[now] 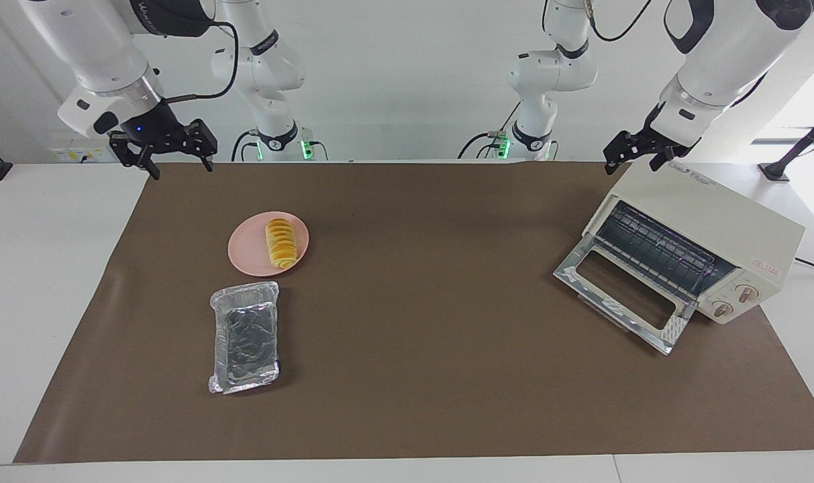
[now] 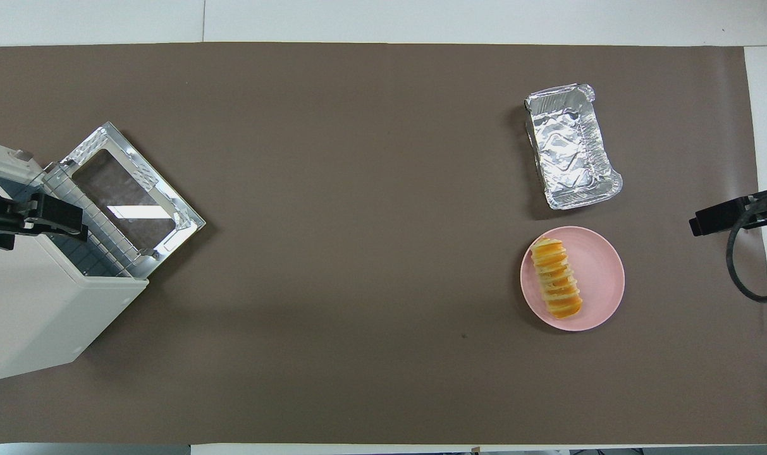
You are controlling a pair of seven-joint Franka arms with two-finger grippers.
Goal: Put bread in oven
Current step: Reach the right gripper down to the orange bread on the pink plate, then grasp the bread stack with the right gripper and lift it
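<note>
A small elongated yellow-orange loaf of bread [image 1: 281, 243], ridged like a row of overlapping slices, lies on a round pink plate [image 1: 245, 251] toward the right arm's end of the brown-covered tabletop [image 1: 420, 282]. Its long axis runs roughly from nearer the robots to farther from them. Just beside the plate, farther from the robots, sits a crinkled silver foil tray [image 1: 244, 337], empty.

The right gripper [image 1: 162, 151] hangs in the air over the right arm's end of the tabletop, its fingers spread and holding nothing. The bread lies in from it, toward the table's middle. This is clearly the arm closer to the bread.

The cream-white boxy toaster oven [image 1: 708, 231] stands well apart, at the left arm's end, its metal-framed glass door [image 1: 621, 295] dropped open and the dark wire rack showing inside. The left gripper [image 1: 638, 153] hovers over the oven's top, fingers spread and empty.

The bread is not yet grasped. Fingers coming down on it would likely close across its narrow width.
</note>
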